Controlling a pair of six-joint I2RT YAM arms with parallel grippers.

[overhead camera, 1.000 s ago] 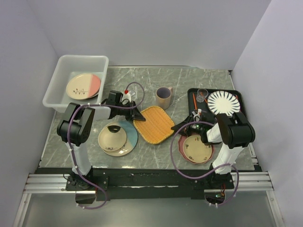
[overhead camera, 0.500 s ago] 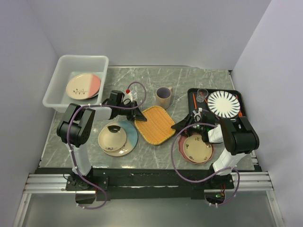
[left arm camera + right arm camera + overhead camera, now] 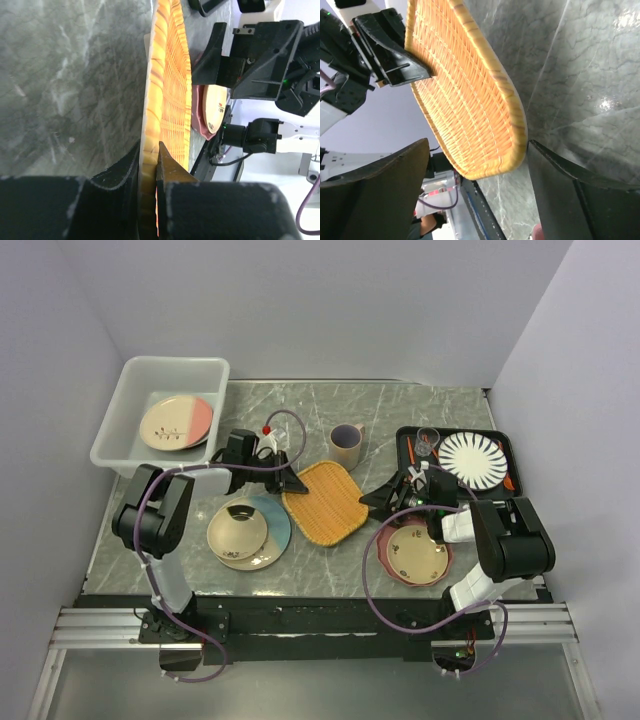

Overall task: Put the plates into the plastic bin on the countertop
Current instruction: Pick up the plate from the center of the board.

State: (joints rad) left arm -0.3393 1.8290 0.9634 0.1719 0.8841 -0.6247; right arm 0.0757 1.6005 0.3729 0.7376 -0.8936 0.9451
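The plastic bin [image 3: 127, 380] stands at the back left of the countertop [image 3: 400, 405] and holds a cream-and-pink plate [image 3: 176, 422]. A stack of cream and light-blue plates [image 3: 247, 531] lies front left. A pink scalloped plate with a small cream floral plate [image 3: 415, 553] on it lies front right. My left gripper [image 3: 293, 483] [image 3: 150, 150] is shut on the left rim of an orange woven tray [image 3: 325, 502] [image 3: 170, 90] [image 3: 465, 90]. My right gripper [image 3: 375, 502] [image 3: 479, 145] stands open around the tray's right corner, its fingers apart from it.
A beige mug [image 3: 346, 445] stands behind the woven tray. At the back right, a flat black tray [image 3: 405, 436] carries a black-striped white plate [image 3: 472, 459], a glass and utensils. White walls close in the left, back and right sides.
My right gripper has opened and let go of the woven tray's right corner. Its wrist has swung a little toward the back. The left gripper keeps its hold.
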